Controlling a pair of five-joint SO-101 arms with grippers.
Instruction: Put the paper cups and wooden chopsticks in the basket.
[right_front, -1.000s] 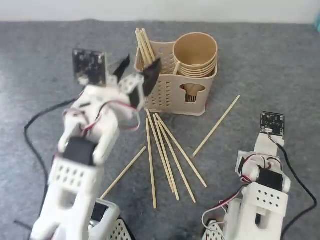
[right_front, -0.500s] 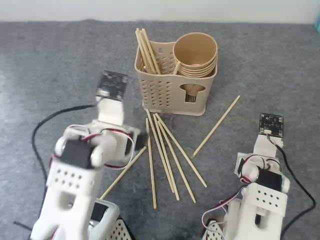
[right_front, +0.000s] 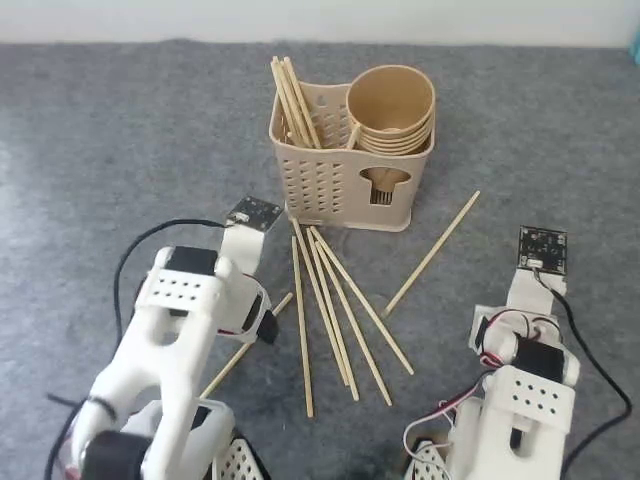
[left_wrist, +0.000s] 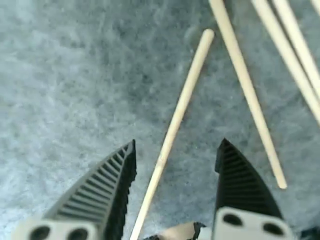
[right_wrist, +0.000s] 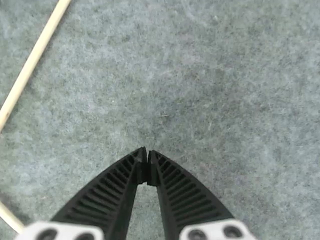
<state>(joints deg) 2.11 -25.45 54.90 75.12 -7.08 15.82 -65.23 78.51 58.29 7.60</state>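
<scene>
A beige basket stands at the back of the grey mat, holding stacked paper cups and a few wooden chopsticks. Several chopsticks lie fanned out in front of it, one apart to the right. My left gripper is open and low over the mat, straddling a single chopstick that runs between its fingers. My right gripper is shut with nothing in it, near the mat at the front right, with one chopstick off to the side.
The right arm stands folded at the front right. A black cable loops beside the left arm. Bare grey mat lies left of the basket and along the far right.
The left arm has swung down from the basket's left rim to the mat, and its open gripper now sits over the leftmost loose chopstick. The right arm has kept still.
</scene>
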